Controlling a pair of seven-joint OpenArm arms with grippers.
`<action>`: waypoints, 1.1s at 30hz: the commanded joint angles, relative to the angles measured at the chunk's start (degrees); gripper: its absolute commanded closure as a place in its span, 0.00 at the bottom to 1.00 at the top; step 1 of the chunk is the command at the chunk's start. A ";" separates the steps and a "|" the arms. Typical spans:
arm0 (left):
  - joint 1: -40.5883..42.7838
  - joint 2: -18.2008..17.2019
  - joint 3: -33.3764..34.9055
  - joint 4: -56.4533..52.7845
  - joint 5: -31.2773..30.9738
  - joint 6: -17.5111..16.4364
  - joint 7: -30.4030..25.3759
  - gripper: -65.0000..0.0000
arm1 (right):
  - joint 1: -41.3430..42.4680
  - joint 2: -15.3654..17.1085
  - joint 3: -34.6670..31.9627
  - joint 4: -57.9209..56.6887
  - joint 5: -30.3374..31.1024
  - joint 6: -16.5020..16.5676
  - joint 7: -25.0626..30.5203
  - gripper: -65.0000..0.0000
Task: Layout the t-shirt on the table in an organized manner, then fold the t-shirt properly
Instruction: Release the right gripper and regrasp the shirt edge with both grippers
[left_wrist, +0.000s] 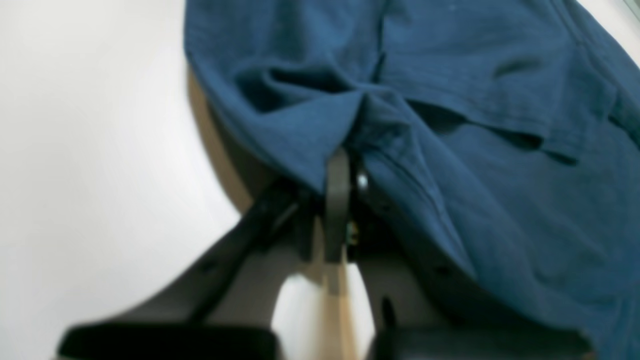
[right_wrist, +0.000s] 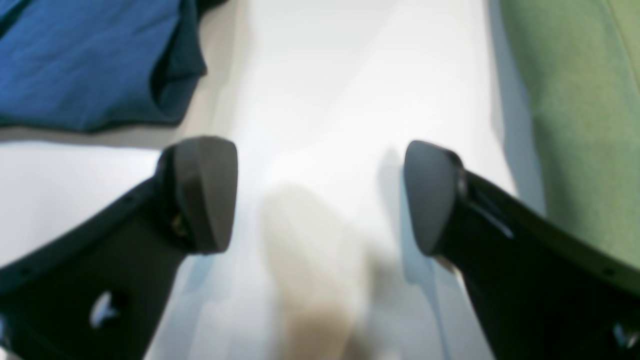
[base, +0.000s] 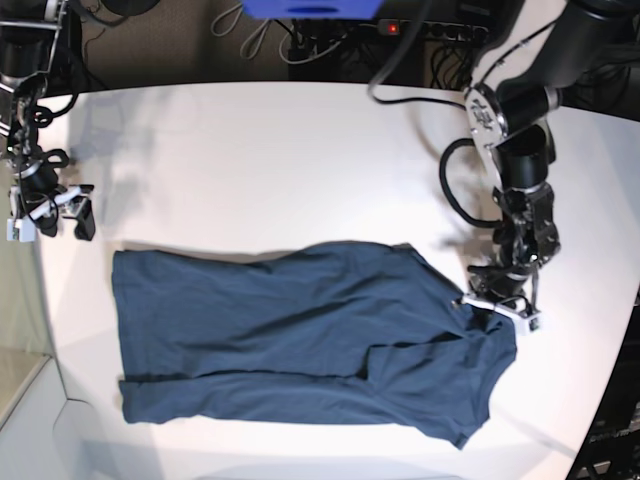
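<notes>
Clearly left gripper (left_wrist: 345, 165) was clamped tight on t-shirt (base: 300, 345) edge, cloth bunched between fingers (left_wrist: 337, 200). T-shirt lay spread on table (base: 260, 160). Right gripper (right_wrist: 320, 195) fingers (right_wrist: 205, 192) stood wide apart, empty, over bare table beside shirt corner.

Black arms w/ looped cables; matte black claw (right_wrist: 320, 195) pads.

I see the t-shirt (base: 300, 340) spread across the worktop (base: 280, 160), my left gripper (base: 492, 303) pinching its edge.
</notes>
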 joint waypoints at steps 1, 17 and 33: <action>-1.36 0.16 0.09 3.55 -0.14 -0.56 1.22 0.98 | 0.35 0.92 0.11 0.44 -0.11 0.44 -0.66 0.20; 10.51 4.20 -0.26 52.43 -0.22 -0.65 38.59 1.00 | 0.79 -3.21 -2.18 12.75 -0.20 0.53 -1.01 0.20; 15.35 2.44 -0.35 58.32 -0.22 -0.65 41.84 1.00 | 2.90 -6.20 -7.37 11.08 -0.20 0.53 -0.92 0.20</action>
